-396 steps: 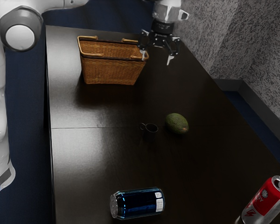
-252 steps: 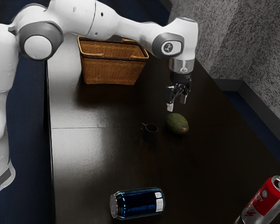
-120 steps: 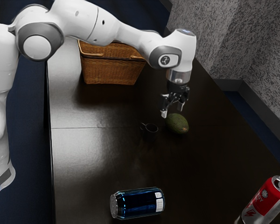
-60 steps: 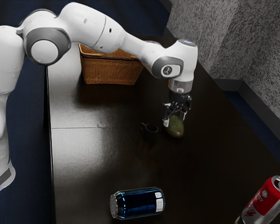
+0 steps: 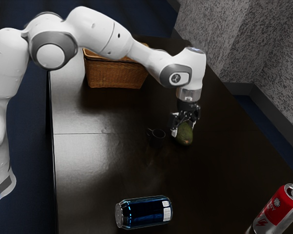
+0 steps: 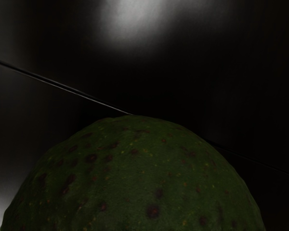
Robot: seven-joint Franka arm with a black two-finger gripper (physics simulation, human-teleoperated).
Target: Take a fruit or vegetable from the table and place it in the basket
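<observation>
And here are the black two-finger gripper's fingers [image 5: 183, 129], down around the oval dark-green avocado [image 5: 185, 133], parted by about its width and, as I read it, closed on it; the far one is largely hidden, so that grip is my judgement. Whether there's any air under the fruit, I can't tell: it sits low over the dark glossy surface [image 5: 97, 161], with the small black cup [image 5: 157, 138] nearby at its nine o'clock in the exterior view. Danger right here! Those flanks are curved, so a shallow or off-centre squeeze could let it pivot or squirt out towards six o'clock, where its lower end pokes clear. Swing towards nine too soon, too low, and the cup gets clipped. Then comes the carry to the brown wicker basket [image 5: 116, 74], out between ten and eleven o'clock: skimp on height and the fruit bangs the wall or catches the rim, and a hard stop could shake it loose. And what a fruit, folks: long axis running close to twelve-to-six, a brownish patch at the six o'clock end, and in the wrist view a broad green dome, pitted with reddish-brown spots and flecked with yellow.
</observation>
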